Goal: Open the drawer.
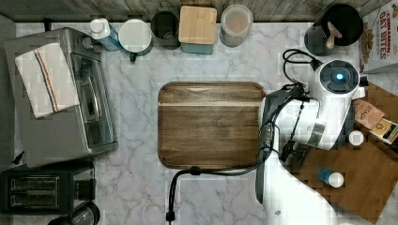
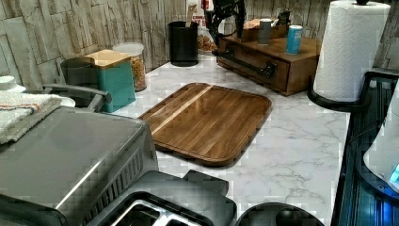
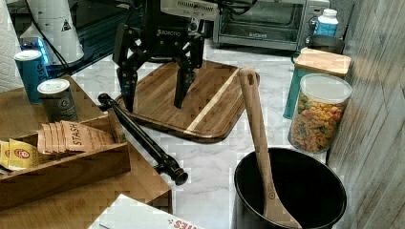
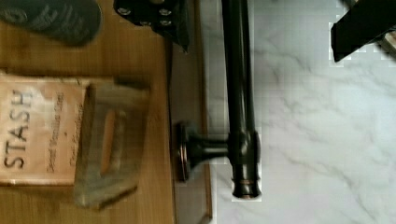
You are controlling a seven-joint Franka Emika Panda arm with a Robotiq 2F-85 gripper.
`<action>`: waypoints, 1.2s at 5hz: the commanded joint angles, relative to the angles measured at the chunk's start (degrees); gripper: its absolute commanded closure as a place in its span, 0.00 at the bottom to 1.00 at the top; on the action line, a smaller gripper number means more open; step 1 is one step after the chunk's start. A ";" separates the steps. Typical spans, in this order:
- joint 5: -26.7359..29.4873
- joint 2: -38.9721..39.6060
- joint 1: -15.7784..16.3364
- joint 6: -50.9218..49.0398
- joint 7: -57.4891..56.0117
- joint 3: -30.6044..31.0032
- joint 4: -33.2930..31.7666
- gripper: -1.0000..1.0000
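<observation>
Now, with the gripper (image 3: pixel 155 90) spread wide and empty above the drawer (image 2: pixel 263 59) by the paper towel roll (image 2: pixel 349 47), I'd lower straight astride its black bar handle (image 3: pixel 141 137), then close squarely.

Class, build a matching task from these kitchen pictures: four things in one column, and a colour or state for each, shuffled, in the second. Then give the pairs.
Things:
1. drawer handle
2. gripper
3. wooden spoon
4. cereal jar

States:
A. stands in a black pot
B. open, above the handle
C. black bar on posts
D. clear, with a white lid

Pairs: 1-C, 2-B, 3-A, 4-D
</observation>
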 commanded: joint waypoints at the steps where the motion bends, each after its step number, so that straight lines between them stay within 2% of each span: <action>1: 5.62 3.59 -2.29 1.46 -2.03 1.35 -0.29 0.00; 2: 2.05 3.54 -1.84 3.11 1.66 0.08 -2.52 0.00; 4: 1.04 5.25 -2.38 3.40 1.91 -0.86 -1.75 0.00; 6: 3.81 7.79 -3.87 12.93 -1.36 0.77 -2.56 0.00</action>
